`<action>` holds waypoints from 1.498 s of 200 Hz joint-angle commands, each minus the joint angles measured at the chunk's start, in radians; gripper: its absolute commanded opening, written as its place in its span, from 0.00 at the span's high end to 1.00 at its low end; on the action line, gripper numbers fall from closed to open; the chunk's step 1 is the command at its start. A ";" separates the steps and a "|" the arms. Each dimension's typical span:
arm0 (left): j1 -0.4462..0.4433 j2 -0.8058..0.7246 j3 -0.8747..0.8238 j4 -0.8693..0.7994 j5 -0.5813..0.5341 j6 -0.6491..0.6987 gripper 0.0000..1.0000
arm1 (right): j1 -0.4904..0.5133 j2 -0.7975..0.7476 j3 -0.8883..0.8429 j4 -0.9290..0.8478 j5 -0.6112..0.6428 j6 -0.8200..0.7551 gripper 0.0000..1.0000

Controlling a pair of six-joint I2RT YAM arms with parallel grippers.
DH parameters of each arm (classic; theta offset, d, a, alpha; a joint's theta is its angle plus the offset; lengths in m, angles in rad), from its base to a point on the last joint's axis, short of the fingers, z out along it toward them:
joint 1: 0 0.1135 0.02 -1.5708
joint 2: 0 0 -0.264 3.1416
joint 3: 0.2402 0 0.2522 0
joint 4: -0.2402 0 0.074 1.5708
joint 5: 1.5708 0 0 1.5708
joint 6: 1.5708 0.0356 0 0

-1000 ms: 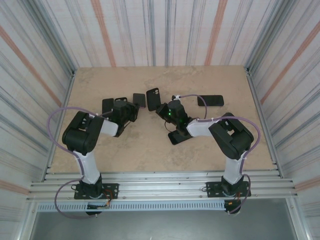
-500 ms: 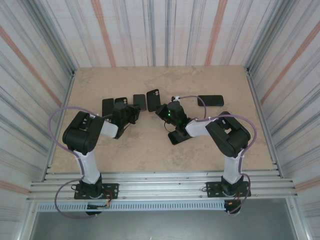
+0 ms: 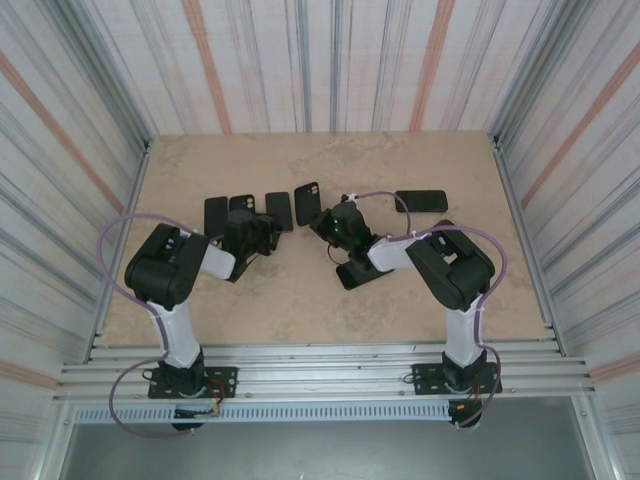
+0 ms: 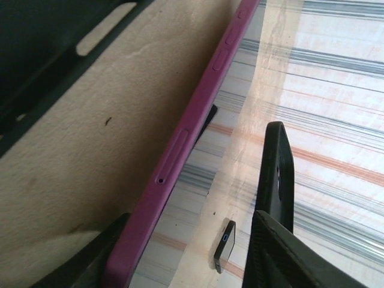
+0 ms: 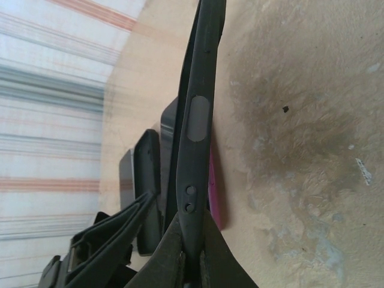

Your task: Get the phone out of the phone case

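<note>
Though cropped, right claw [image 5: 191, 243] tight on black case [image 5: 201, 114] edge — left claw [image 4: 192, 255] spread around purple phone [image 4: 180, 150].

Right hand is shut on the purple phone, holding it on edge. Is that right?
No. The right hand is shut on a black piece, holding it on edge; the purple phone sits just beyond it. The right wrist view shows this.

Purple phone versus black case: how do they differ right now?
Colour: the purple phone is magenta, the black case is black. Grip: the black case is pinched edge-on in the shut right gripper, while the purple phone sits unclamped inside the open left gripper. Shared: both are slim, seen edge-on, with button details along the side.
</note>
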 commanded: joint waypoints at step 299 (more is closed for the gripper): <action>0.089 -0.216 0.078 -0.420 0.105 0.163 0.30 | 0.040 0.043 0.116 -0.272 0.056 -0.243 0.68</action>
